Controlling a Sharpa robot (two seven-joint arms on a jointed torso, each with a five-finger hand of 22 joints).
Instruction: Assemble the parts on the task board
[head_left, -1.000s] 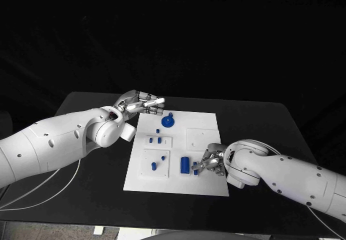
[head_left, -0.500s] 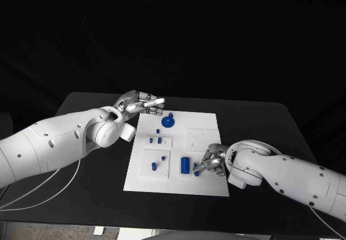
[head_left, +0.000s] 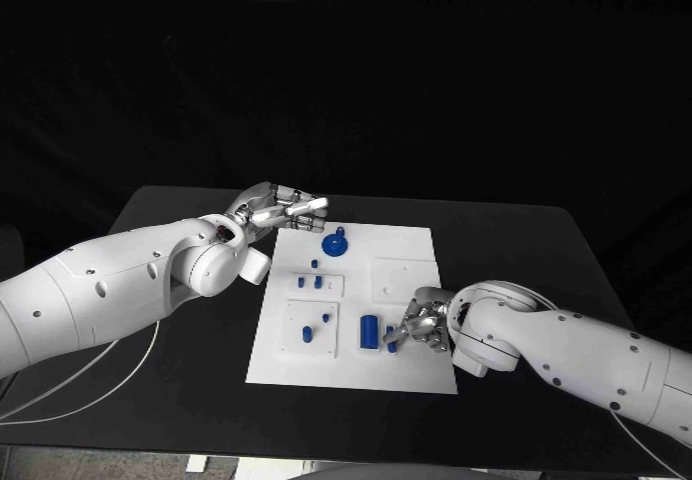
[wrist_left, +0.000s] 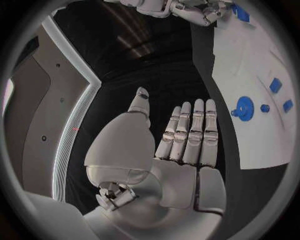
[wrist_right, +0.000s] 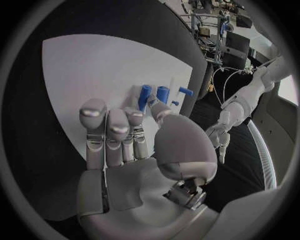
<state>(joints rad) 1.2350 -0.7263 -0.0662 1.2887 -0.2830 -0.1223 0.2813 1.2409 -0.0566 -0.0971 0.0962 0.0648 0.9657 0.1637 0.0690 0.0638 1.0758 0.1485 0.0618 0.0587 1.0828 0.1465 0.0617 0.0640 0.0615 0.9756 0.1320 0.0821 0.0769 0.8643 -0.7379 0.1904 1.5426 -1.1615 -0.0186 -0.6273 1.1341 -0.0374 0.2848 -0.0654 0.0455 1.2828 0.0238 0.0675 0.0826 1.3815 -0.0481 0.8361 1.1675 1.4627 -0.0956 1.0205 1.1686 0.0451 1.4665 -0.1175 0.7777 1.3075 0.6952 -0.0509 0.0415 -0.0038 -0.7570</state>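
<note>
- A small blue part (head_left: 391, 341) is pinched by the right hand (head_left: 420, 325) over the task board (head_left: 411, 370)
- The left hand (head_left: 281, 210) is held flat, fingers pressed together, nothing gripped

No legible text, seemingly

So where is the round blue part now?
In the head view, the round blue part lies at the far end of the task board, just right of the left hand, which does not touch it.

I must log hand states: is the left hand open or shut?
Open: the left hand holds nothing, its fingers straight beside the task board.
</note>
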